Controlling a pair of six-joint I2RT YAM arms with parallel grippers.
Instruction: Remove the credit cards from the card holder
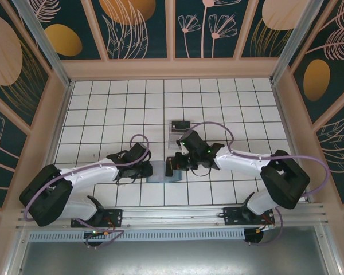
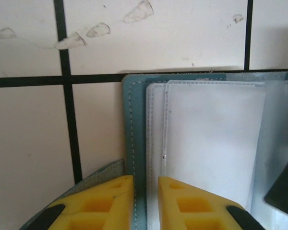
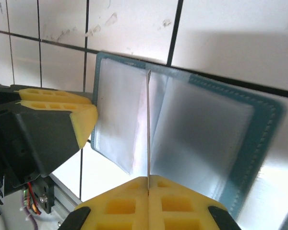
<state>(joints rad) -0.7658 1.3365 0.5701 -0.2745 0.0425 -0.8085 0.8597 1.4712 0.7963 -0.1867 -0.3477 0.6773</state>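
Extracted the card [image 3: 148, 120]: my right fingers [image 3: 151, 185] closed on it, left fingers [image 2: 128, 186] part open over the holder's edge; next, carry it to the clear tray.

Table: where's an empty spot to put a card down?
Free: the tiles between the clear tray and the back wall, and the far corners. Crowded: near middle, where left gripper and right gripper meet at the card holder.

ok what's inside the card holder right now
Pale frosted sleeves line the open card holder; the right gripper pinches a thin card edge-on near the middle. Whether the sleeves cover another card cannot be told.
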